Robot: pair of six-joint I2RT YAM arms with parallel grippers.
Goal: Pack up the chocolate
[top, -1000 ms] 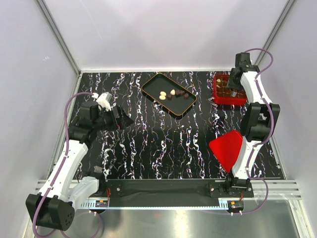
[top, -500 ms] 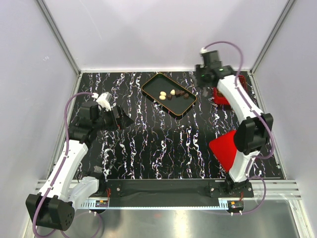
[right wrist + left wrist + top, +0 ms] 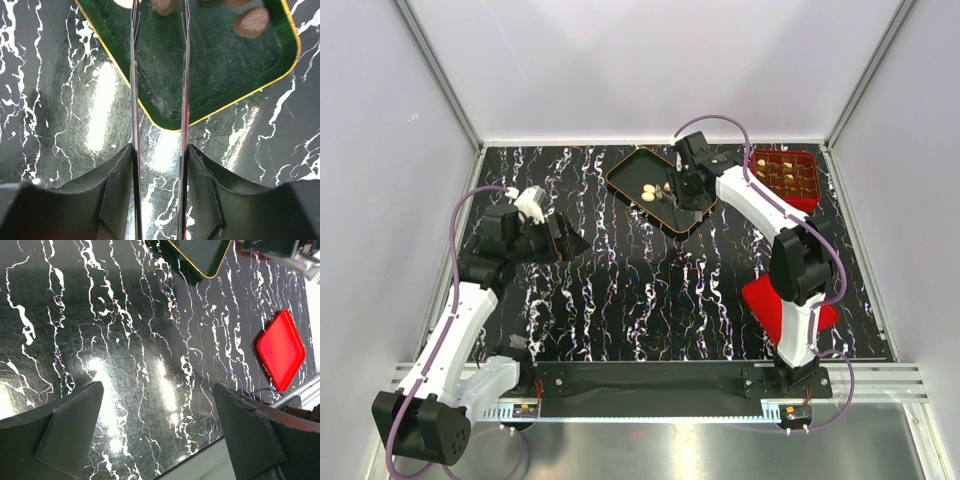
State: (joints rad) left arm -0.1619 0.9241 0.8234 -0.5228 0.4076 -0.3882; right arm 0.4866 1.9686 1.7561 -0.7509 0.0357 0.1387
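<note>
The chocolate lies in two places. A few cream and brown pieces point(image 3: 650, 190) sit in the black orange-rimmed tray point(image 3: 632, 166). Several more sit in the red gridded box point(image 3: 785, 176) at the far right. My right gripper point(image 3: 688, 192) hovers over the tray's right half. In the right wrist view its thin blades point(image 3: 134, 75) stand apart and parallel, with a brown piece point(image 3: 161, 5) between their tips, not pinched. Another brown piece point(image 3: 251, 22) and a cream one point(image 3: 125, 2) lie beside it. My left gripper point(image 3: 565, 243) is open and empty over the bare table point(image 3: 156, 390).
The flat red lid point(image 3: 788, 300) lies at the near right by the right arm's base and also shows in the left wrist view point(image 3: 281, 350). The tray's near corner point(image 3: 200, 255) shows there too. Grey walls close in the black marbled table.
My right arm has swung left from over the red box to over the black tray. The left arm has not moved.
</note>
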